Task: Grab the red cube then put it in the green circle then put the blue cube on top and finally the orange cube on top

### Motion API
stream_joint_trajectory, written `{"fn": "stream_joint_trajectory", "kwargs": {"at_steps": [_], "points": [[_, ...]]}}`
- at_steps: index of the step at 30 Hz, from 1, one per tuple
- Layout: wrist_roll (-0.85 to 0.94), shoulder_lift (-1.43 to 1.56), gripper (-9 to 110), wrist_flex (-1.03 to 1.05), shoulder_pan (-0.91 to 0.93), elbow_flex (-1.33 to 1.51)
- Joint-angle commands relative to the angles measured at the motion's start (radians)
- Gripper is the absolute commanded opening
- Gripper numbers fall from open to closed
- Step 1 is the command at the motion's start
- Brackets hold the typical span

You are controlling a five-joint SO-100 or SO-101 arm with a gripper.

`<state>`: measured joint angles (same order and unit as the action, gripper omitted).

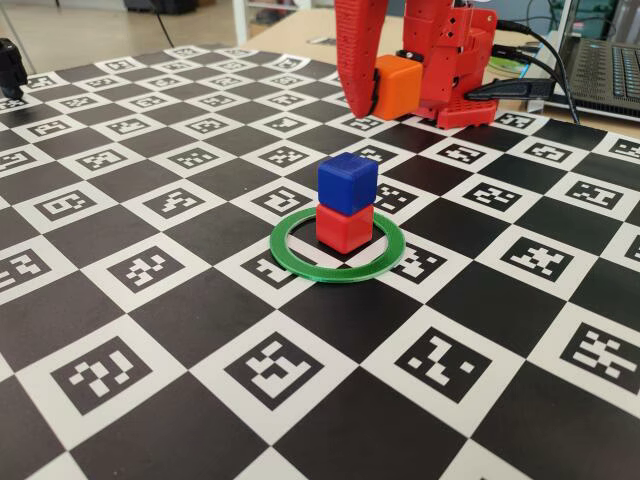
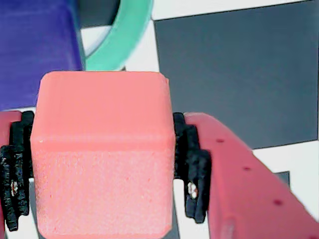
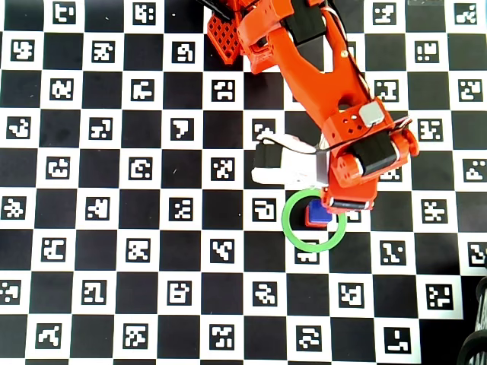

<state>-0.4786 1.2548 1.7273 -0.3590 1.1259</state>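
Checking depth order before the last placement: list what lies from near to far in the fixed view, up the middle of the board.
Green ring front rim → red cube with the blue cube on it → orange cube held in the gripper → laptop at the far right.

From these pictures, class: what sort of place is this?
Probably a robotics lab bench: a checkerboard mat of printed markers covers the table, a laptop with cables sits behind, and a red arm's claw holds an orange cube.
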Motion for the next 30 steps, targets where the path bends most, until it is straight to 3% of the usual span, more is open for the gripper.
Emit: {"fn": "stream_joint_trajectory", "kwargs": {"at_steps": [1,30], "points": [[0.005,0.018,9,0.003,0.020,-0.089],[0.002,-0.035,8,-0.110,0.037,-0.057]]}}
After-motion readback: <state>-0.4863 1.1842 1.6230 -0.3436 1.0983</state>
